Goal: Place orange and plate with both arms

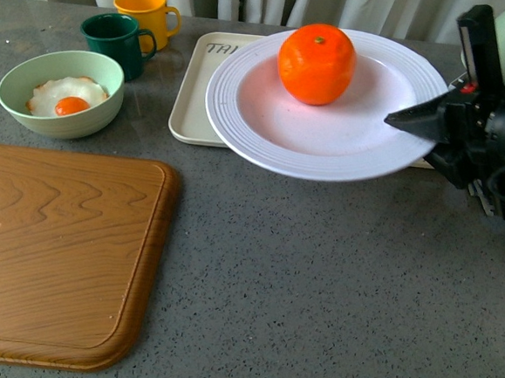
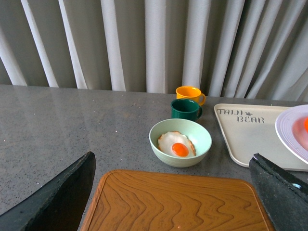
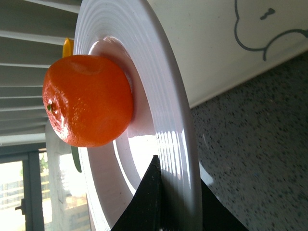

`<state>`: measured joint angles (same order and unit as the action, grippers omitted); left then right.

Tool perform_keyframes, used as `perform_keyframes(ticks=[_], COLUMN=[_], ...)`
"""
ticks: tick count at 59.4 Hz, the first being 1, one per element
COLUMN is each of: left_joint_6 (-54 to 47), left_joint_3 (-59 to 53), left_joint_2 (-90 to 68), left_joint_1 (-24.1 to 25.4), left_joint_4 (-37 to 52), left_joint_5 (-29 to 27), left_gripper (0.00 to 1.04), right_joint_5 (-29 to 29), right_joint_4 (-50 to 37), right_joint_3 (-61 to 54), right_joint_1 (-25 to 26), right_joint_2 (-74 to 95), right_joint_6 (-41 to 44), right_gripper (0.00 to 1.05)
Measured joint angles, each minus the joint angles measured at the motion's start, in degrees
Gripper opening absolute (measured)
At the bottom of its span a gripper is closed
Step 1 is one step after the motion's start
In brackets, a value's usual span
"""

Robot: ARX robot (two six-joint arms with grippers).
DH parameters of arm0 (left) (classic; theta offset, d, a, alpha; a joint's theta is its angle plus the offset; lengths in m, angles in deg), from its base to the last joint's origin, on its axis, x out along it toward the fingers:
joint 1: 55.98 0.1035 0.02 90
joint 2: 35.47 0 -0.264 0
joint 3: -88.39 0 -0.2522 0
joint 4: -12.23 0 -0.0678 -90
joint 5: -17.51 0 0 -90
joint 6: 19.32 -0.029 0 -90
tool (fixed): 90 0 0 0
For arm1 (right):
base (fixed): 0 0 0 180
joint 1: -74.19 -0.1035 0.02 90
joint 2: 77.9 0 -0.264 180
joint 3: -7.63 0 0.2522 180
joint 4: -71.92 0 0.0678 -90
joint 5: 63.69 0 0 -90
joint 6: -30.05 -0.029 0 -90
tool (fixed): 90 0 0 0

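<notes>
Grey counter (image 1: 316,273) below: right gripper (image 1: 407,121), frame right, is clamping the plate (image 1: 240,127) rim; left gripper (image 2: 172,160) is gaping; the orange (image 1: 317,63) is resting on the plate.

1 orange (image 1: 316,64) on 1 white plate (image 1: 325,160)
The orange is round and bright, with bumpy skin and a tiny green spot on top, and sits in the plate's dip. The plate is big and shiny, with ring lines round its wide rim. The right gripper (image 1: 399,122) pinches that rim. The plate covers part of the cream tray (image 1: 192,105).
</notes>
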<state>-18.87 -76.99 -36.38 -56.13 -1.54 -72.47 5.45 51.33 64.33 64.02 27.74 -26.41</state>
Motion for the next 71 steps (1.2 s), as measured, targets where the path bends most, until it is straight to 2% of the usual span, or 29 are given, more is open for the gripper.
perform_keyframes(ticks=[36, 61, 71], left_joint_6=[0.0, 0.0, 0.0], left_joint_3=[0.0, 0.0, 0.0], left_joint_2=[0.0, 0.0, 0.0], left_joint_1=[0.0, 0.0, 0.0], left_joint_4=[0.0, 0.0, 0.0], left_joint_5=[0.0, 0.0, 0.0], left_gripper=[0.96, 0.96, 0.96], right_joint_5=[1.42, 3.19, 3.23], right_joint_4=[8.13, 15.28, 15.04], right_joint_3=[30.91, 40.37, 40.26], right_joint_1=[-0.87, -1.01, -0.98], right_joint_2=[23.93, 28.59, 28.59], right_joint_6=[-0.31, 0.35, 0.5], right_gripper=[0.04, 0.04, 0.27])
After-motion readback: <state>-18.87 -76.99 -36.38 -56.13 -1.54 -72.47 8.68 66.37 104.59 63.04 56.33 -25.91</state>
